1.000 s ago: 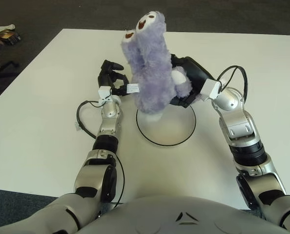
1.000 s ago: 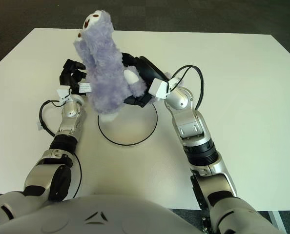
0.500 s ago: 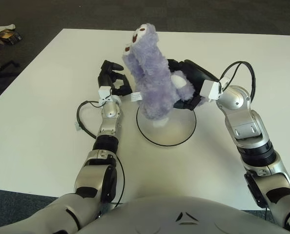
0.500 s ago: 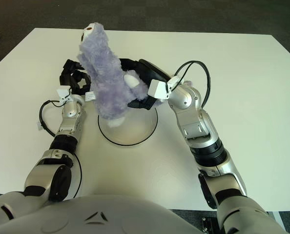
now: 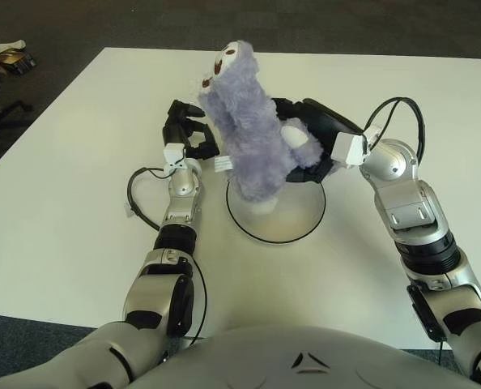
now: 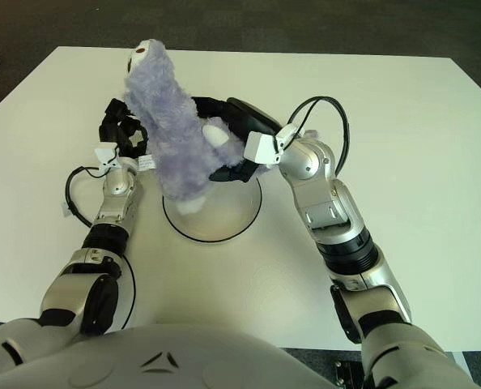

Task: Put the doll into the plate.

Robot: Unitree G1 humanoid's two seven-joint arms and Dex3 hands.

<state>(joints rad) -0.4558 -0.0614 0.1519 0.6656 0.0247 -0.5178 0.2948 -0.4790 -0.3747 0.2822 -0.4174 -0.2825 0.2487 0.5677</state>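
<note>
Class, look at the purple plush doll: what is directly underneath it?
Under the doll lies the white plate with a dark rim, on the table. The right hand grips the doll's side. Its body hides the plate's far edge, and its base is still above the plate. The left hand rests beside it.

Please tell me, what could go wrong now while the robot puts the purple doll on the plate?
1. The purple plush doll is held tilted in the air above the white plate; if the right hand lets go, it may topple off the rim.
2. The left hand rests on the table close beside the doll, so a falling doll may land on it.
3. The doll's tag hangs near the left hand's fingers and might catch.
</note>
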